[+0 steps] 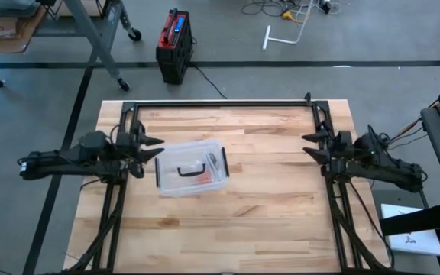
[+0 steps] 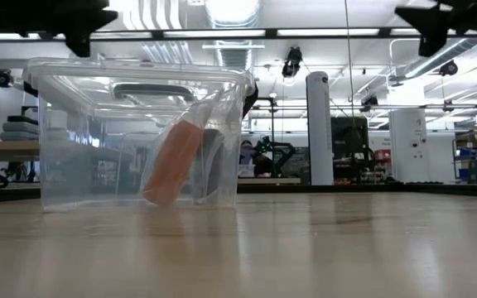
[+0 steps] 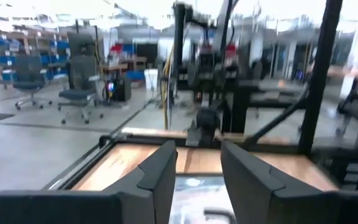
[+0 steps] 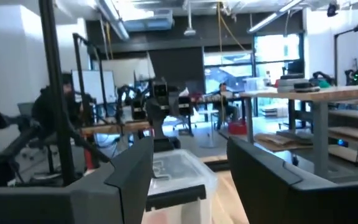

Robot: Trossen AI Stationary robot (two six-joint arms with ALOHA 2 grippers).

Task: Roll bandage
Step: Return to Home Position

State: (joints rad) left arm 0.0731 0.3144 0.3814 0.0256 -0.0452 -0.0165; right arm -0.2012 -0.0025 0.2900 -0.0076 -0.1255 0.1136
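Clear plastic forms the transparent bin (image 1: pixel 178 153), which stands left of centre on the wooden surface (image 1: pixel 266 221), lid on, its long axis running left to right. The bandage (image 2: pixel 172 161) (a tan roll in a zip bag, as best I can judge) leans tilted in the bin's right half. The left arm (image 1: pixel 67 162) is much the nearer: its jaws, spread and empty, hang just beside the bin's left end, raised off the surface. The right arm (image 1: pixel 388 164) waits well apart at the right edge, its jaws likewise spread and pointing toward the bin. Only the low view shows the roll's tilt and a dark item (image 2: pixel 209 161) beside it. The high view shows both arms at their own sides, so homing looks nearly complete.
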